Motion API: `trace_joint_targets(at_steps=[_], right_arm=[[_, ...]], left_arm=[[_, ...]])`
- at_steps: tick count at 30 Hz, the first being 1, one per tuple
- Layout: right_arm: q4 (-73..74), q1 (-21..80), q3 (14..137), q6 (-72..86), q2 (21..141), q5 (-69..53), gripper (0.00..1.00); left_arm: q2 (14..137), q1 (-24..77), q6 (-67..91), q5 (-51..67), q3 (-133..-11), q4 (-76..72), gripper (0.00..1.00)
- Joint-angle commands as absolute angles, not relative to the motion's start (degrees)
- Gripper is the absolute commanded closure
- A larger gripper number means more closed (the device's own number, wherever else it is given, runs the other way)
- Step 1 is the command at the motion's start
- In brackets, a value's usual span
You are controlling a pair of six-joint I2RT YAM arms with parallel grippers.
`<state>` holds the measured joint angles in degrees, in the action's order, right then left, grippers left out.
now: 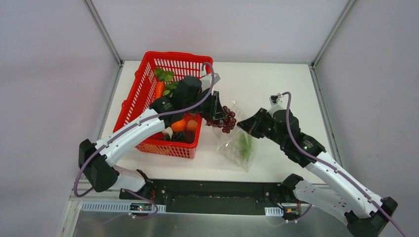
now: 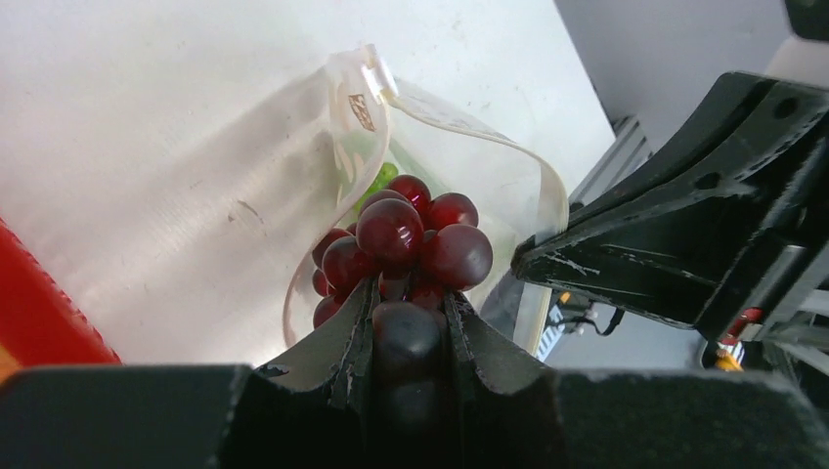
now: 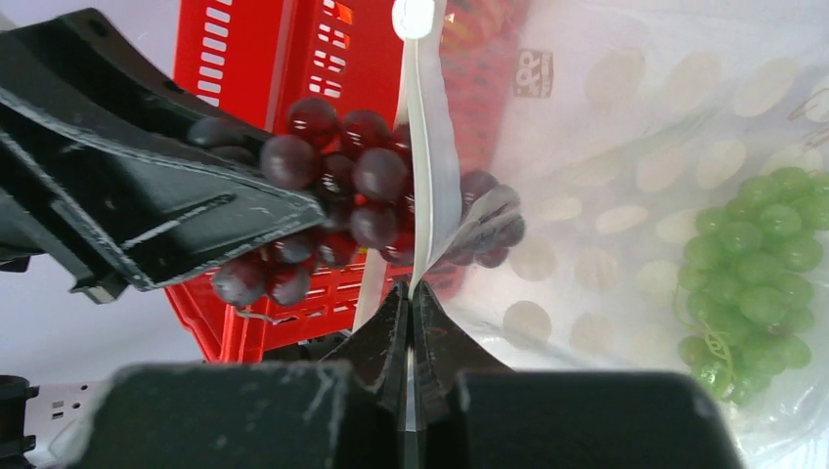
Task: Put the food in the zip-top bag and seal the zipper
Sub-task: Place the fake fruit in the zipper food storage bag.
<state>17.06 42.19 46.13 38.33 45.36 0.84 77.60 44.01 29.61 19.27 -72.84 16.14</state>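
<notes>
My left gripper [image 1: 217,117] is shut on a bunch of dark purple grapes [image 1: 226,119] and holds it at the open mouth of the clear dotted zip-top bag [image 1: 236,141]. In the left wrist view the grapes [image 2: 401,239] hang from the gripper [image 2: 408,298] over the bag's mouth [image 2: 445,127]. My right gripper [image 1: 243,125] is shut on the bag's mouth edge with the zipper strip [image 3: 422,156], holding it up; it shows in the right wrist view [image 3: 410,293]. Green grapes [image 3: 758,274] lie inside the bag. The purple grapes [image 3: 337,191] show there too.
A red mesh basket [image 1: 143,94] stands at the left with a carrot [image 1: 158,90], green leaves [image 1: 163,75], an orange ball [image 1: 179,125] and other pieces. The white table [image 1: 276,79] ends at grey walls on three sides.
</notes>
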Motion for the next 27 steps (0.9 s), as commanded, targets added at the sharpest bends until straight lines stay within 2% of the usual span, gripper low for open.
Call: trace_joint_targets(at_steps=[1, 11, 18, 27], right_arm=[[12.17, 42.01, 46.2, 39.47, 45.17, -1.96, 1.0], [7.54, 42.06, 44.32, 41.7, 44.57, -3.67, 1.0], [5.21, 42.01, 42.81, 44.21, 43.96, -3.21, 1.0], [3.31, 41.93, 39.49, 51.07, 40.08, 3.3, 1.0]], left_arm=[[79.11, 45.89, 28.05, 17.67, -78.17, 16.81, 1.0], [81.68, 49.08, 28.63, 9.35, -81.22, 21.49, 1.0], [82.71, 50.01, 31.23, 7.22, -78.58, 13.89, 1.0], [82.1, 51.14, 33.96, 5.6, -73.62, 7.81, 0.86]])
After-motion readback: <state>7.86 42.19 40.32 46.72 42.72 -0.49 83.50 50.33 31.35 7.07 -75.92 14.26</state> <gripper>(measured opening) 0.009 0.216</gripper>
